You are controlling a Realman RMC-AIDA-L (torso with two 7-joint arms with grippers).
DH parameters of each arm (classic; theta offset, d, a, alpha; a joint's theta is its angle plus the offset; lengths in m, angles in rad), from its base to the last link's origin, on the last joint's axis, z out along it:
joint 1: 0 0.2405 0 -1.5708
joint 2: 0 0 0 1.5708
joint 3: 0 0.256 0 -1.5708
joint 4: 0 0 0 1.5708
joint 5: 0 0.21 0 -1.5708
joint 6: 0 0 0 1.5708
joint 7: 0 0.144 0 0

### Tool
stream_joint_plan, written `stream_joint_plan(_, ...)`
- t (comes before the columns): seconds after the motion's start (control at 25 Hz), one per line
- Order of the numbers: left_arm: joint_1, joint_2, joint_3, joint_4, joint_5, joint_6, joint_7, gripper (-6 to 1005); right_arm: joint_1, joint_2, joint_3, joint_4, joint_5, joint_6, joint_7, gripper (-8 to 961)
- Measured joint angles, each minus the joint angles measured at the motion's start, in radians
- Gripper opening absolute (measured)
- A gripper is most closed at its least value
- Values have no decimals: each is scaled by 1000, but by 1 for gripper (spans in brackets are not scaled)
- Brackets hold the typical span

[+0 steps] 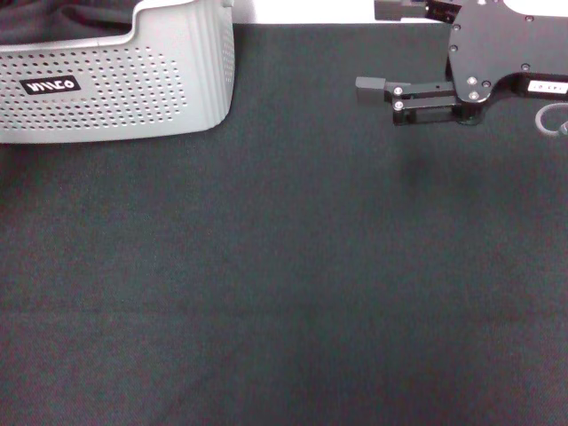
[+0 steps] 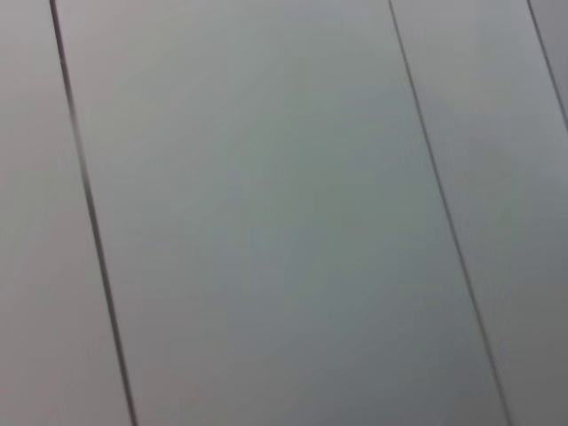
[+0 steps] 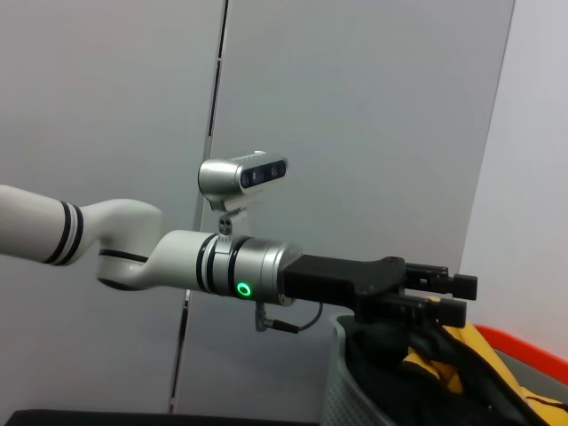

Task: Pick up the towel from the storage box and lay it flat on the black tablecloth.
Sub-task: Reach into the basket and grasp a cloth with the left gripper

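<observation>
Towel still to be lifted from the storage box [image 1: 133, 98]; no grey-blue fleece shows plainly in any view.
Inside the box's perforated wall, the right wrist view shows only a dark bundle [image 3: 390, 377] with something yellow [image 3: 466, 346] on top, so the towel probably lies in or under that heap; the left gripper [image 3: 457, 297] hangs just over it, clenched or released I cannot tell; a good grasp would take the towel by an edge or corner alone, leaving the other items behind, then lift clear of the curved rim; the black tablecloth [image 1: 284, 266] lies bare beside the box, ready for spreading; the right gripper [image 1: 390, 99] hovers empty over its far side, state likewise unclear, well apart from the box; the left wrist view shows only pale wall panels [image 2: 266, 222].
</observation>
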Motion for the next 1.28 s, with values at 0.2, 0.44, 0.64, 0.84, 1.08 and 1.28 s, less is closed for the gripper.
stream_joint_plan(0.2,-19,-20,8,-1,1,-39,97,645,0,0,0,0,0,12,0,838)
stream_joint_plan(0.44,-28,-23,91,-9,4,-75,216,644,-3,0,0,2,0,12,0,838)
stream_joint_plan(0.64,-37,-23,175,-10,-2,-186,276,644,-8,0,0,2,0,11,0,838)
stream_joint_plan(0.84,-54,-25,210,-12,-16,-254,334,641,-14,1,0,3,1,5,0,838)
stream_joint_plan(1.08,-67,-26,212,-9,-18,-323,381,638,-21,2,3,3,8,3,0,838)
stream_joint_plan(1.28,-69,-26,213,-4,-15,-382,422,636,-23,1,6,3,8,3,0,838)
